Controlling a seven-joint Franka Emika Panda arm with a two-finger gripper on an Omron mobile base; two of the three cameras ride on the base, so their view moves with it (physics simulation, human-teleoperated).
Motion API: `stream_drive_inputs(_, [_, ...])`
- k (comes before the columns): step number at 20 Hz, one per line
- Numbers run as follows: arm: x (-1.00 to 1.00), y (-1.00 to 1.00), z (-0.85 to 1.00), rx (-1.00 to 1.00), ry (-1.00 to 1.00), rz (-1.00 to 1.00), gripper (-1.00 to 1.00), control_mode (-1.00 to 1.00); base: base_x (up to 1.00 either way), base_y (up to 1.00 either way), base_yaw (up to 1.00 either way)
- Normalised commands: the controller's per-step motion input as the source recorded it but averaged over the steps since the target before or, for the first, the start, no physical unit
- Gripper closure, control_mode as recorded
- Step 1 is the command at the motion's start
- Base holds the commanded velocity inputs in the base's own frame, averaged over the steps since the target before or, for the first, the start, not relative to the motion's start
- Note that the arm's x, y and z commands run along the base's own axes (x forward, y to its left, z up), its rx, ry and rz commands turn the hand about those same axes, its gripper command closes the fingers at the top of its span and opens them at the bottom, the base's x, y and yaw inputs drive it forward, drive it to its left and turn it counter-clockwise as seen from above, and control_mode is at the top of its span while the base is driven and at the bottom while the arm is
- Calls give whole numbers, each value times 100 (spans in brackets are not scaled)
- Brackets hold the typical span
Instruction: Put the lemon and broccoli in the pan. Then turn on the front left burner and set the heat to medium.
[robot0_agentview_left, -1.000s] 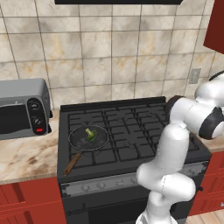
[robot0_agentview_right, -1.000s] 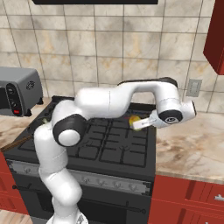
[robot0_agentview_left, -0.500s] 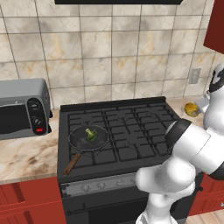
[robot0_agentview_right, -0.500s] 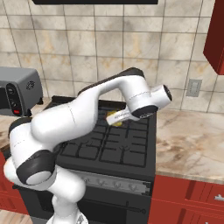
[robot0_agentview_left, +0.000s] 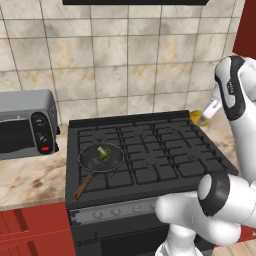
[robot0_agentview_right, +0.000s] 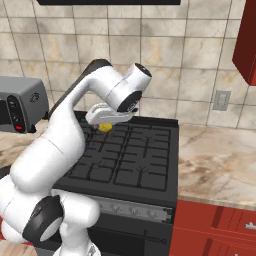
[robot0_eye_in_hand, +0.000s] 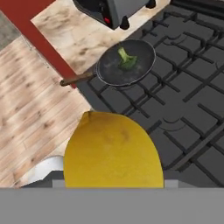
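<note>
Lemon (robot0_eye_in_hand: 113, 151) in tool (robot0_agentview_right: 106, 121), above stove.

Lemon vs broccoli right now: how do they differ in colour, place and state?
The lemon is plain bright yellow; the broccoli is green with a paler stem. The lemon is carried in the gripper above the stove, while the broccoli lies loose inside the pan. Both are small, far smaller than the pan.

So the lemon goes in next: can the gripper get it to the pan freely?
Probably yes. The gripper holds the lemon above the stove, and the pan lies open, with just the broccoli inside.
</note>
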Motion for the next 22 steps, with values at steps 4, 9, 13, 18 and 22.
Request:
stream_drive_inputs(4, [-10,87,21,-18,16,-2,100,-100,0,0,0])
stream_drive_inputs(9, [-23,91,6,-16,12,-3,100,-100,0,0,0])
stream_drive_inputs(13, [-29,84,2,-8,1,-3,100,-100,0,0,0])
stream_drive_inputs(18, [-8,66,-9,-1,-9,-8,100,-100,0,0,0])
stream_drive_inputs(22, [3,62,-17,-2,-11,-7,100,-100,0,0,0])
